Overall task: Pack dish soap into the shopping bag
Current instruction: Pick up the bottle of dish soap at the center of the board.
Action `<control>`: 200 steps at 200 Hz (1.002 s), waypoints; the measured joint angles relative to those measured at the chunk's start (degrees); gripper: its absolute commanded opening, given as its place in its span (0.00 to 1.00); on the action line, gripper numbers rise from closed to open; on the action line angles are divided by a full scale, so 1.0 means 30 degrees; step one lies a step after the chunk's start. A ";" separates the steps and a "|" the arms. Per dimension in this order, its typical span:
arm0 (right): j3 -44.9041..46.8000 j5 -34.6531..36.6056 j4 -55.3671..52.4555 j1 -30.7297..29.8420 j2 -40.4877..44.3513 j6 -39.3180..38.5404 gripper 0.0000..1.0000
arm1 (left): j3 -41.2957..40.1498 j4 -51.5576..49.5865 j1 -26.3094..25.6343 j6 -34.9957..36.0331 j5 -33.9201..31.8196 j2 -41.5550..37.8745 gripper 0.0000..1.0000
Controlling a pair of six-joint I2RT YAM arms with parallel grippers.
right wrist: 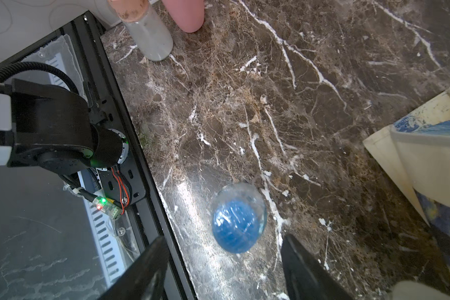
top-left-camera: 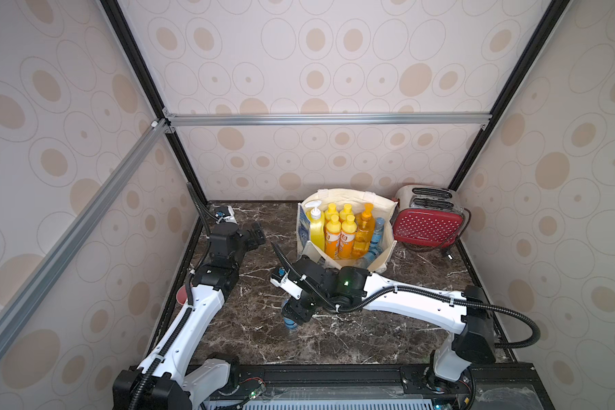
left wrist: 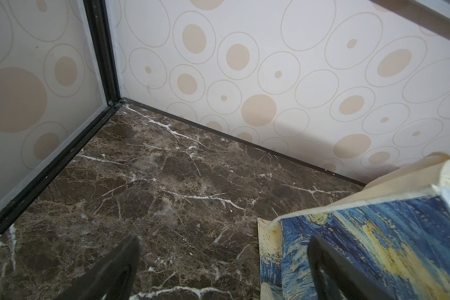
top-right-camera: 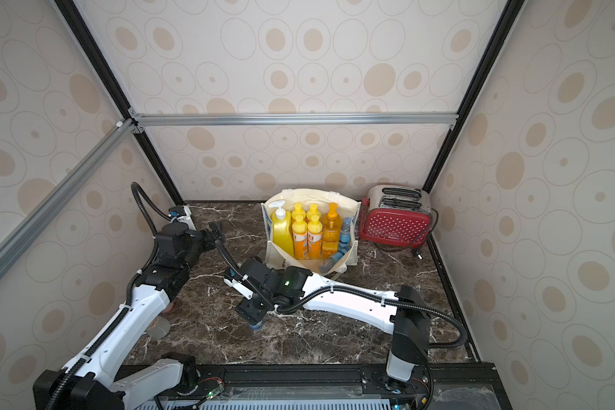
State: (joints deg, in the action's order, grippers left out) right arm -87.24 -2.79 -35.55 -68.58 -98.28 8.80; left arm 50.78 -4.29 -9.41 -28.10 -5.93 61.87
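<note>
The shopping bag (top-left-camera: 384, 255) stands at the back centre with its near side sagging open. The dish soap is inside it: a big yellow pump bottle (top-left-camera: 316, 227), several small orange yellow-capped bottles (top-left-camera: 339, 234) and an amber orange-pump bottle (top-left-camera: 364, 227). My left gripper (top-left-camera: 256, 238) hangs open just left of the bag, and the bag's blue print (left wrist: 374, 233) fills one side of the left wrist view. My right gripper (right wrist: 225, 241) points down, open, over a blue-capped water bottle (right wrist: 238, 223) standing on the table (top-left-camera: 291, 323). Its fingers do not touch the bottle.
Two water bottles (top-left-camera: 379, 227) share the bag's right end. A red dotted toaster (top-left-camera: 428, 220) sits in the back right corner, its plug (top-left-camera: 448, 255) lying on the marble. A pink cup (right wrist: 190, 15) and a clear glass (top-right-camera: 158, 324) stand under the left arm.
</note>
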 measured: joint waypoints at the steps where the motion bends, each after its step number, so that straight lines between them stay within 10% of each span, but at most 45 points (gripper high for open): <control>1: 0.0000 0.0000 0.0007 0.0000 -0.0022 0.0000 0.72 | 0.0000 0.0000 0.0007 0.0000 0.0015 0.0000 0.99; 38: -0.0066 0.0102 0.0109 0.0000 -0.1115 0.0131 0.70 | -0.0131 0.0262 0.0022 -0.0051 0.0408 0.0000 0.99; 112: -0.0670 0.0860 -0.0291 0.0000 -0.1763 0.0430 0.23 | -0.0299 0.0911 0.0036 0.0000 0.1821 -0.0022 0.99; 200: -0.2426 0.1778 -0.3752 0.0765 0.2397 -0.0058 0.11 | -0.0226 0.1974 -0.0619 0.1202 0.5166 0.0211 0.99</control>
State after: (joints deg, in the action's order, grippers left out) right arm -94.52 2.55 -46.81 -66.28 -91.09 8.62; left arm 50.11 1.63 -11.27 -24.49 9.56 62.50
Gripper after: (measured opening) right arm 0.289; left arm 0.994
